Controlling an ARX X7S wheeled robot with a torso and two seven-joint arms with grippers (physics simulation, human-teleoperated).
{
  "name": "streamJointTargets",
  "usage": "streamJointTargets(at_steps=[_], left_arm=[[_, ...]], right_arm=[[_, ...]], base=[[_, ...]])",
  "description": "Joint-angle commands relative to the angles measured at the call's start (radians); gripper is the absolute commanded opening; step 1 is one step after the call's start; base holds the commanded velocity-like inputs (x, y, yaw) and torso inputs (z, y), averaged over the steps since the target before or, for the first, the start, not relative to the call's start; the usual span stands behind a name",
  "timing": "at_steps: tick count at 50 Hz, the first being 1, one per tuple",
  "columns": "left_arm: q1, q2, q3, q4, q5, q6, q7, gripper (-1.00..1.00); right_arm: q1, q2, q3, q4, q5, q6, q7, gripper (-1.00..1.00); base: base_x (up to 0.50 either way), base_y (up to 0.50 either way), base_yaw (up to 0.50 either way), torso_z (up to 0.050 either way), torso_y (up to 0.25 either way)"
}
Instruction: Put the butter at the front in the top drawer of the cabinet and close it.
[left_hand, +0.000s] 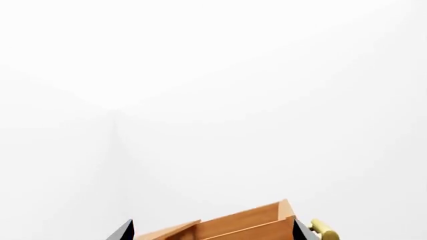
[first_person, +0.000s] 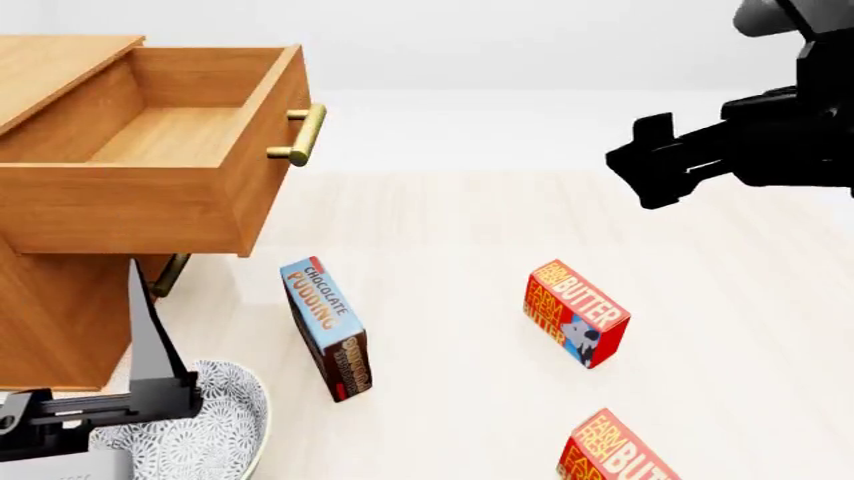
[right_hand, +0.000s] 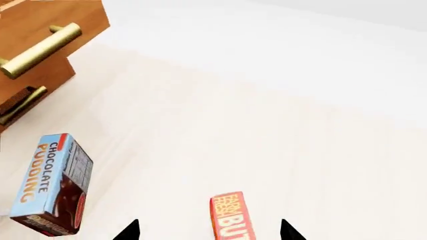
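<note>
Two red butter cartons lie on the pale floor. The butter at the front (first_person: 621, 452) is cut off by the head view's bottom edge, and the other butter carton (first_person: 577, 312) lies farther back. The cabinet (first_person: 54, 310) stands at left with its top drawer (first_person: 147, 200) pulled out and nothing showing inside. My right gripper (first_person: 651, 168) hangs open high above the floor, apart from both cartons. One butter carton (right_hand: 231, 217) shows far below between its fingertips (right_hand: 131, 231). My left gripper (first_person: 144, 300) is open in front of the cabinet, higher than the drawer (left_hand: 247, 225), holding nothing.
A blue-and-brown chocolate pudding box (first_person: 327, 328) stands between the cabinet and the butter cartons. A grey patterned bowl (first_person: 214, 430) sits by the cabinet's foot, next to my left arm. The drawer's brass handle (first_person: 304, 135) juts toward the open floor.
</note>
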Motion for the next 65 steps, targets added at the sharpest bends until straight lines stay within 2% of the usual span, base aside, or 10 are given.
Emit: streamJointTargets(at_steps=[1,12,25,40,65], left_arm=[[0.006,0.006,0.006,-0.005,-0.001,0.0,0.003,1.0],[-0.034,0.027,0.039,-0.044,0.0,0.002,0.022,1.0],[-0.072,0.05,0.064,-0.084,0.001,0.009,0.038,1.0],[-0.065,0.048,0.058,-0.071,-0.002,0.01,0.037,1.0],[-0.102,0.059,0.069,-0.1,-0.015,0.008,0.057,1.0]], right_arm=[[0.098,-0.079,-0.236,0.21,-0.267,-0.032,-0.269,1.0],[0.103,-0.143,-0.528,0.301,-0.575,-0.284,-0.573,1.0],[0.062,-0.244,-0.689,0.493,-0.751,-0.502,-0.765,1.0],[-0.014,-0.282,-0.68,0.54,-0.745,-0.586,-0.806,1.0],[-0.099,-0.261,-0.639,0.492,-0.681,-0.572,-0.784,1.0]], base=[[0.0,0.0,0.0,0.0,0.0],[0.0,0.0,0.0,0.0,0.0],[0.0,0.0,0.0,0.0,0.0],[0.0,0.0,0.0,0.0,0.0],[0.0,0.0,0.0,0.0,0.0]])
